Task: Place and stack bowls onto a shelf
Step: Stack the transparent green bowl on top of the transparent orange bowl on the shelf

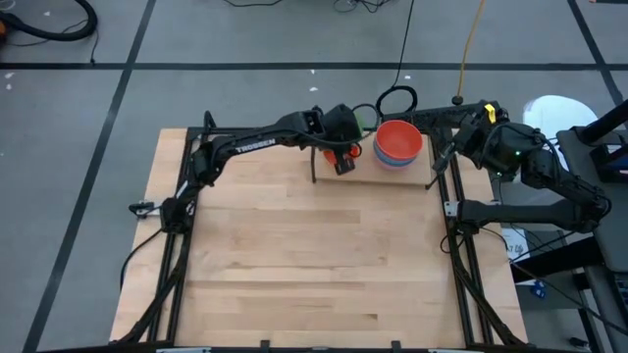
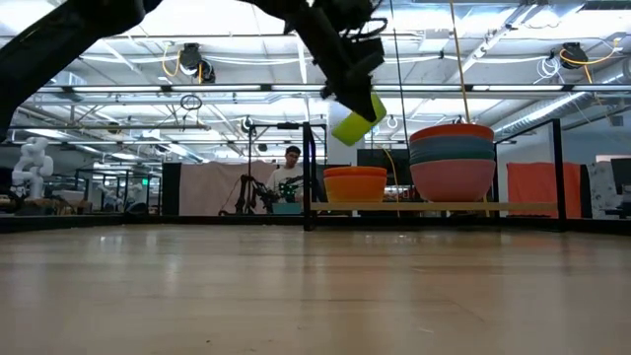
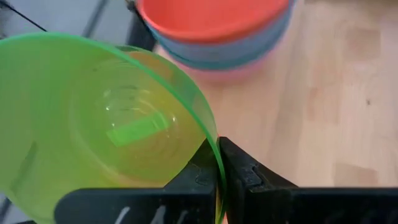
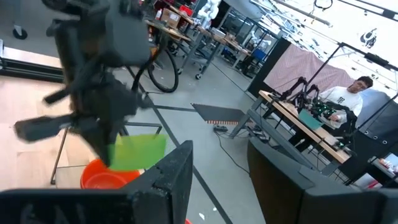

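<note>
While the green bowl hangs in the air, here is how things look.

Left gripper (image 3: pixel 217 177): its two fingers are pinched tight on the rim of the green bowl (image 3: pixel 93 118).
Green bowl: tipped, up in the air, right above the small orange stack.
Small stack (image 2: pixel 355 184): orange and red bowls on the shelf (image 2: pixel 434 206), just under the fingers.
Big stack (image 2: pixel 452 161): a red bowl on top, blue next, pink at the bottom, on the shelf beside the fingers.
Right gripper (image 4: pixel 217 180): fingers partly open, holding nothing, waiting off past the big stack.
Done: most bowls look stacked; I cannot count them all.
Left: I think the green bowl must go down on the small stack.
</note>
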Tool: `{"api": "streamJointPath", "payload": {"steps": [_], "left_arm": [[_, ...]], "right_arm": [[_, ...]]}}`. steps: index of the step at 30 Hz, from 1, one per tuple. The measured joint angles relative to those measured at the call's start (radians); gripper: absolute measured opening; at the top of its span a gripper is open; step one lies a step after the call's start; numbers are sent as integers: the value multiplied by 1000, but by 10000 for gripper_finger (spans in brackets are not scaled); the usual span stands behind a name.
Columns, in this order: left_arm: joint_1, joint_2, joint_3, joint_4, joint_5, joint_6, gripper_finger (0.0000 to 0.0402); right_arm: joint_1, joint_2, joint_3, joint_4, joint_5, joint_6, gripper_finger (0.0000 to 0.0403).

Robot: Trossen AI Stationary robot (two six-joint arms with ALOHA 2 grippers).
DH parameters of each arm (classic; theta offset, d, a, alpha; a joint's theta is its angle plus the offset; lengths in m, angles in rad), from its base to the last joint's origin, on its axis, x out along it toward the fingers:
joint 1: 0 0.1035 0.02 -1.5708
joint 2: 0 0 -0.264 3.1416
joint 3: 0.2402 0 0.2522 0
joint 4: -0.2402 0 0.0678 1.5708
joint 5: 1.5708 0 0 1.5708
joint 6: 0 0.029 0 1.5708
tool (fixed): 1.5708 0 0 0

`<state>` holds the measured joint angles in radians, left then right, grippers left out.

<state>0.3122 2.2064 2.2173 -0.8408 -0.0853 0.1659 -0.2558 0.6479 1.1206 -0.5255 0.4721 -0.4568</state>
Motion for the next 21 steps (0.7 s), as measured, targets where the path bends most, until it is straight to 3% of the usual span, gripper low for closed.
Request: {"api": "streamJointPath", "payload": {"steps": [21], "left_arm": [[-13,125,-2,-97,26,-31,6]], "right_arm": [[0,0,0,1,0,-4,144]]}}
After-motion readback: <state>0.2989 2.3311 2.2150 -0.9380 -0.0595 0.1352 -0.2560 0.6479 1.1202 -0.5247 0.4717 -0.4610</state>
